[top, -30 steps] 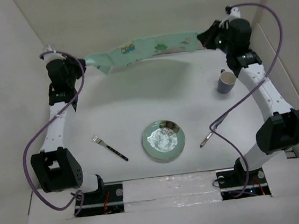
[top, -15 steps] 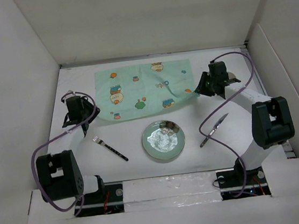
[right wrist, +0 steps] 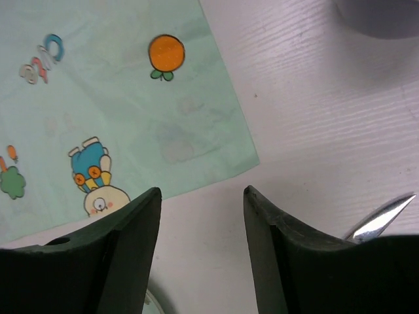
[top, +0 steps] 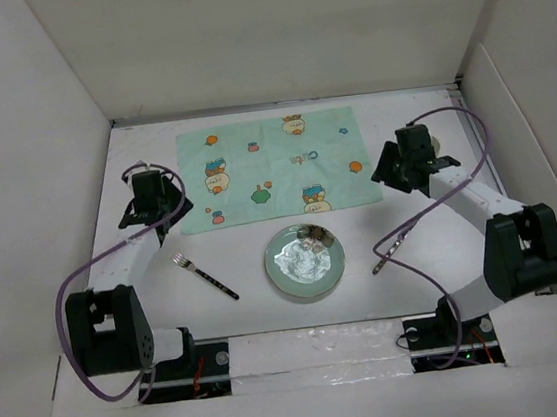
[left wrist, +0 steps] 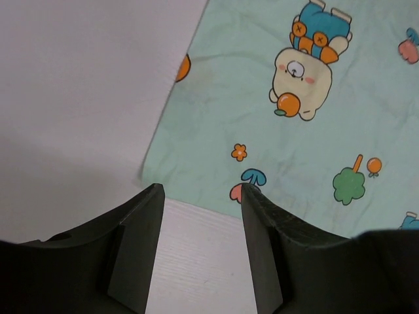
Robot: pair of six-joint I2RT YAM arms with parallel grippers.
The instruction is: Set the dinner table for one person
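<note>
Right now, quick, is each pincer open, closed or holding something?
Left pincer: open, holding nothing.
Right pincer: open, holding nothing.

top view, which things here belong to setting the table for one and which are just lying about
For the job:
dinner table, placemat, plate, fork, knife, cup

Not for the job:
purple cables on the arms, white walls around the table
</note>
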